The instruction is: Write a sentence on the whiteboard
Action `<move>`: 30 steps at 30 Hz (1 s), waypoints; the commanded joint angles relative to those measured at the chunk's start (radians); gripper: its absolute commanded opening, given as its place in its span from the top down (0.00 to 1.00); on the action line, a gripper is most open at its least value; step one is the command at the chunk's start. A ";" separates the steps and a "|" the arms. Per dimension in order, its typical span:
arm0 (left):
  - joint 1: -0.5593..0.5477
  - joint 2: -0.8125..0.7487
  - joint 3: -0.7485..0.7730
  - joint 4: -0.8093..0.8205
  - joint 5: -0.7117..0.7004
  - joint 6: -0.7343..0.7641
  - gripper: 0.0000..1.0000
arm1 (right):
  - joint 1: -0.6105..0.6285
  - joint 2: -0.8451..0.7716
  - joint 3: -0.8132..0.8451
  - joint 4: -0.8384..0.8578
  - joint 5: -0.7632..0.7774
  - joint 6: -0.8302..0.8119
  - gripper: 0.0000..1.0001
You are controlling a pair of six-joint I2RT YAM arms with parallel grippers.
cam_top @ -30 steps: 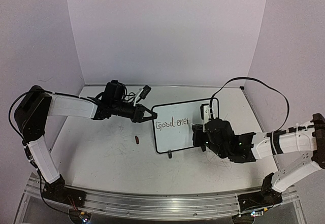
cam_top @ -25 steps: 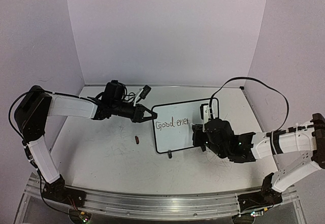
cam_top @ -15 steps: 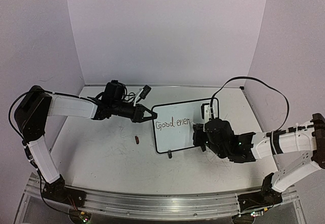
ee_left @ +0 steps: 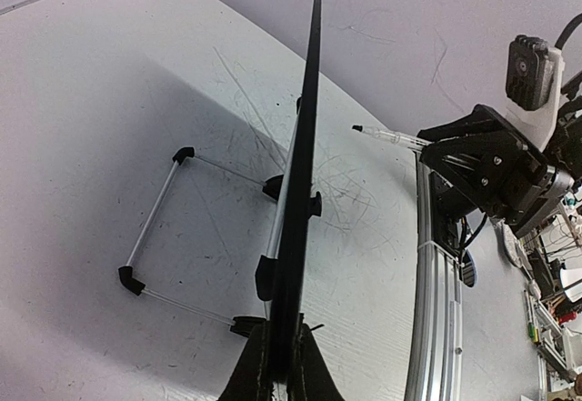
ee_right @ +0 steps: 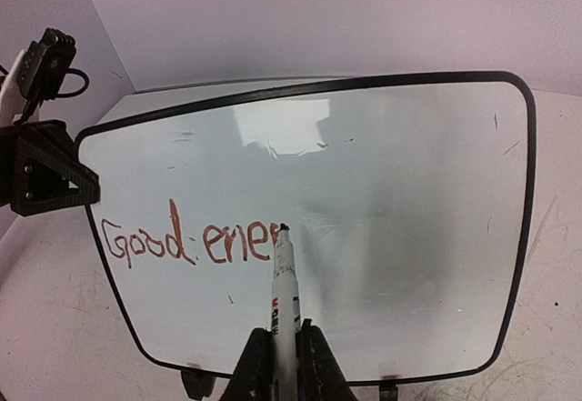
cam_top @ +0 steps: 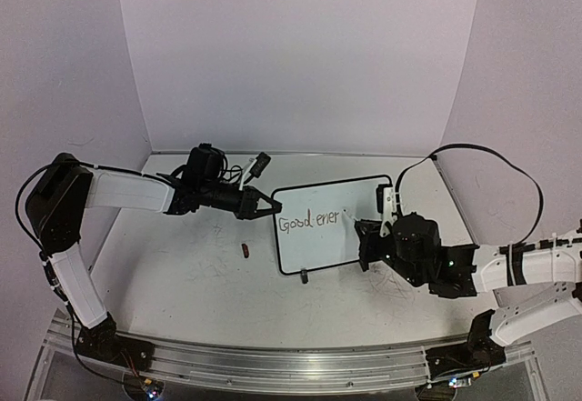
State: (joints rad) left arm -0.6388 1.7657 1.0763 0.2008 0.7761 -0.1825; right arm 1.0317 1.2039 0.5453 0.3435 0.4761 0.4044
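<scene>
Your left end effector [cam_top: 273, 205] is clamped on the left edge of the whiteboard [cam_top: 318, 248], which stands near the middle of the tabletop [cam_top: 182, 283], its face tilted toward the arms. The board is a flat, glossy white panel with a thin black rim and rounded corners. The tabletop under it is matte white and scuffed with faint grey scribbles. Your right end effector [cam_top: 366, 242] is closed on a slim white marker [ee_right: 284, 283] with a dark tip. The tip hovers a little way off the board's face just right of the last letter. The sentence [ee_right: 191, 242] reads "Good ener" in thin, loopy strokes across the left half. The left wrist view shows the whiteboard [ee_left: 305, 146] edge-on as a narrow black strip pinched in the left end effector [ee_left: 282, 365], and there you see the thin wire stand [ee_left: 155, 228] with black feet behind it. The top view alone shows a small dark red piece [cam_top: 245, 251] lying on the tabletop left of the board.
</scene>
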 commanded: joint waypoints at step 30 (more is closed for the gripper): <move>-0.007 -0.026 -0.008 -0.052 -0.055 0.026 1.00 | -0.016 0.089 0.070 -0.044 0.005 -0.021 1.00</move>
State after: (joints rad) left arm -0.6407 1.7642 1.0763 0.2005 0.7746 -0.1822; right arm 1.0261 1.2831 0.5804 0.3086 0.4536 0.3704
